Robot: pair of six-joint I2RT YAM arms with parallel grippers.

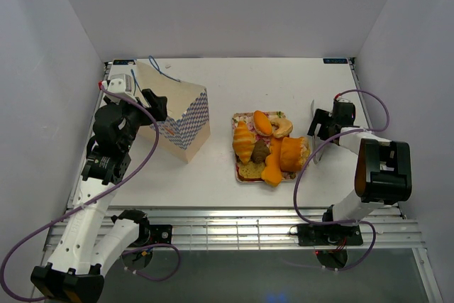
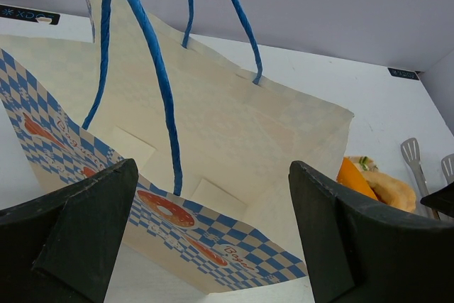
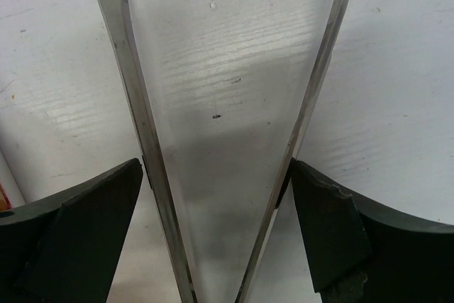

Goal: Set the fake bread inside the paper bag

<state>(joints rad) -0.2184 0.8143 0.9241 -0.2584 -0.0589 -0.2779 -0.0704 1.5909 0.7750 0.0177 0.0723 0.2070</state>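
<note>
The fake bread (image 1: 269, 147) lies heaped on a floral tray (image 1: 238, 117) at the table's middle: a golden croissant (image 1: 243, 141), a brown bun (image 1: 260, 151), orange rolls, a loaf chunk (image 1: 292, 152) and a toast slice (image 1: 250, 170). The paper bag (image 1: 181, 122) stands upright at the left, its mouth open upward near my left gripper (image 1: 152, 108). That gripper is open and empty, with the bag's inside (image 2: 234, 125) and blue handles (image 2: 159, 83) just ahead. My right gripper (image 1: 319, 129) is right of the tray. Its fingers (image 3: 106, 204) press both arms of metal tongs (image 3: 142, 125), which are spread in a V.
White walls close in the table on the left, back and right. The tongs' tips (image 2: 411, 152) and a bit of bread (image 2: 355, 179) show beyond the bag in the left wrist view. A slatted rail runs along the near edge (image 1: 241, 228).
</note>
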